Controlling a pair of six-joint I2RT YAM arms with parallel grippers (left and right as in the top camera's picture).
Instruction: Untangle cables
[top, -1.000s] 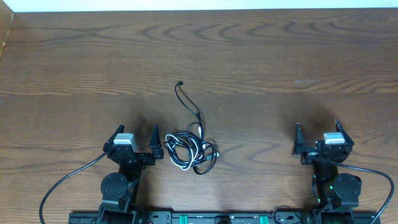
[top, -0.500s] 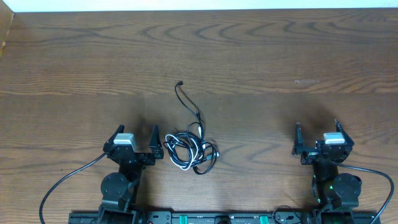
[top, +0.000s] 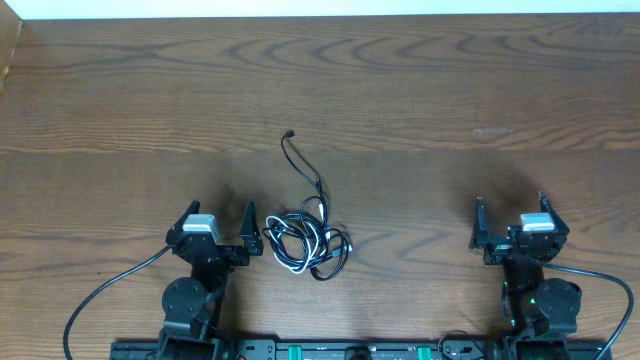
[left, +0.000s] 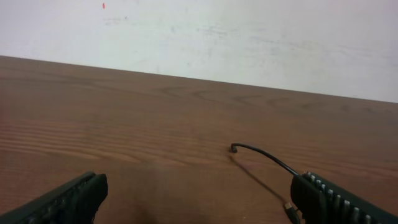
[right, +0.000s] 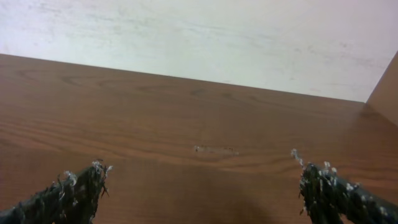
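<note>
A dark wooden table (top: 450, 90) fills the overhead view. Near left, the left gripper (top: 219, 212) has its jaws spread wide, holding nothing. Just right of it lie the cables (top: 305, 240), a black-and-white tangle with one strand trailing away. Near right, the right gripper (top: 510, 203) is spread wide and empty.

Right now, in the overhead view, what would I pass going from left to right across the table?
left gripper, open → tangled cables → right gripper, open
</note>
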